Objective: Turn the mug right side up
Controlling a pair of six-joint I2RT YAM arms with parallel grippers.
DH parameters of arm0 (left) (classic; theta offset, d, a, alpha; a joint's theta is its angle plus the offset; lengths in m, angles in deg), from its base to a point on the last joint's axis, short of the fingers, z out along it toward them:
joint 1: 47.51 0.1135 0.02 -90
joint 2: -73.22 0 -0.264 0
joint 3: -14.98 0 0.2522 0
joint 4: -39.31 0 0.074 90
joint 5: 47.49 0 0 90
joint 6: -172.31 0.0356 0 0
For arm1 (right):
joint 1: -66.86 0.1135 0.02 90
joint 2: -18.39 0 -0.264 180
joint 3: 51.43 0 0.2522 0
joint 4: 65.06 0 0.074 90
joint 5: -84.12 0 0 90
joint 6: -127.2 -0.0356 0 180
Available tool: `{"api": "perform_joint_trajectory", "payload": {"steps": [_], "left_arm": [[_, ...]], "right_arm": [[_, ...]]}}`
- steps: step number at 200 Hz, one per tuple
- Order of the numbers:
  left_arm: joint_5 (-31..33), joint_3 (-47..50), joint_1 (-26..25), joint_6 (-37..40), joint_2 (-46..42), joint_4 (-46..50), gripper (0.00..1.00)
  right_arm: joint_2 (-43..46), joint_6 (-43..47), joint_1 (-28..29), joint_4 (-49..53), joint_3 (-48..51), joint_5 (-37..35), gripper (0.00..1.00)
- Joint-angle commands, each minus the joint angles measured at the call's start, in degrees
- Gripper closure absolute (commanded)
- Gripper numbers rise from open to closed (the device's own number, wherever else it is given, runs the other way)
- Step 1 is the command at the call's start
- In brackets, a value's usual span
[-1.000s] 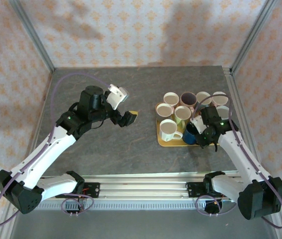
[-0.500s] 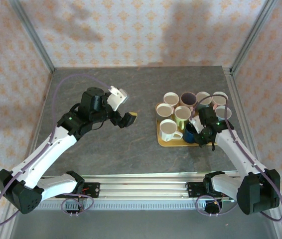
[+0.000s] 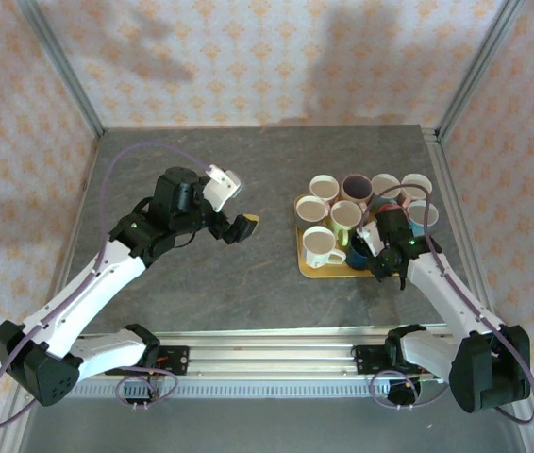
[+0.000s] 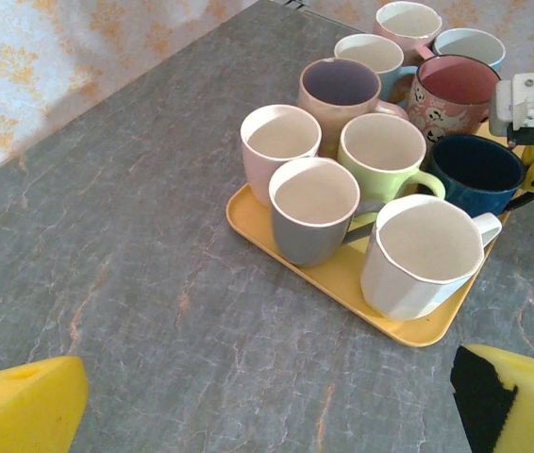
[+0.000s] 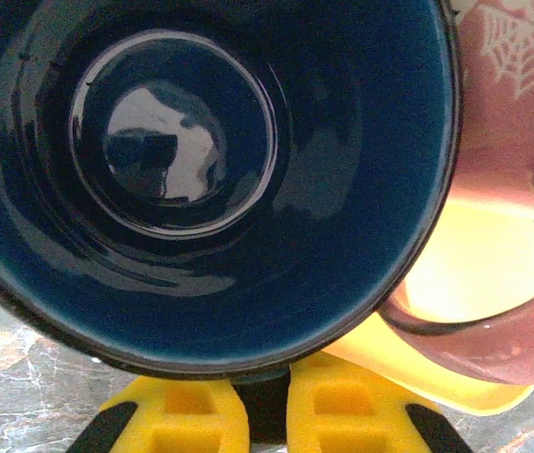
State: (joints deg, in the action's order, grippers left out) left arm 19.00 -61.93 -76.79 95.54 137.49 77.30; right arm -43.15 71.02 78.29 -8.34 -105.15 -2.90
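Right wrist view: mug (image 5: 182,170) stands mouth up at tray (image 4: 342,274) edge | right gripper (image 5: 262,415) clenched on its handle | left gripper (image 3: 233,202) spread wide over table, well apart | turning looks done; remaining, I judge: release, withdraw.

- Dark blue mug (image 5: 173,142): glazed ceramic, highly glossy inside, mirroring spots of light.
- Pink mug (image 5: 512,57): smooth glaze with a printed web pattern.
- White mug (image 4: 418,260): smooth, softly shiny glaze.
- Tray (image 4: 338,283): yellow, smooth plastic look, slight sheen.
- Desk (image 4: 154,236): grey, stone-like veining, matt.
- Right tool (image 5: 262,415): yellow moulded plastic fingers, matt.
- Rail (image 3: 276,354): ribbed bare metal, dull shine.
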Motion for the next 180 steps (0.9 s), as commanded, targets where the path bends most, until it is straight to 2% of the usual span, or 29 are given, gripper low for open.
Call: {"api": "perform_joint_trajectory", "payload": {"steps": [1,40,54,68,78,132,159,180], "left_arm": [[1.07,0.56,-0.25,1.28,-1.16,-1.73,0.00],[1.26,0.83,-0.17,1.59,-1.51,-1.92,0.00],[1.26,0.92,-0.13,1.57,-1.67,-1.97,0.00],[1.16,1.01,-0.05,1.62,-1.85,-1.99,0.00],[1.16,1.18,0.09,1.54,-2.03,-1.95,0.00],[1.27,1.97,0.98,-0.31,-2.49,-3.24,0.00],[1.87,1.69,2.84,-3.92,-2.33,-4.69,0.00],[5.42,2.22,5.04,-10.30,-2.62,-6.77,0.00]], "right_arm": [[0.08,0.98,-0.27,-1.35,-0.04,0.55,0.93],[-1.78,0.55,-0.26,0.71,-1.09,0.67,0.85],[-1.92,0.41,-0.28,0.80,-0.93,0.85,0.75],[-1.77,0.20,-0.28,0.81,-0.73,1.09,0.56],[-1.66,0.16,-0.26,0.96,-0.73,1.06,0.51],[3.04,0.21,-0.30,8.21,-4.99,0.91,0.44],[8.28,-1.29,-0.26,11.44,-9.89,6.43,0.42],[11.68,-7.43,-0.26,8.96,-13.40,11.64,0.39]]}}
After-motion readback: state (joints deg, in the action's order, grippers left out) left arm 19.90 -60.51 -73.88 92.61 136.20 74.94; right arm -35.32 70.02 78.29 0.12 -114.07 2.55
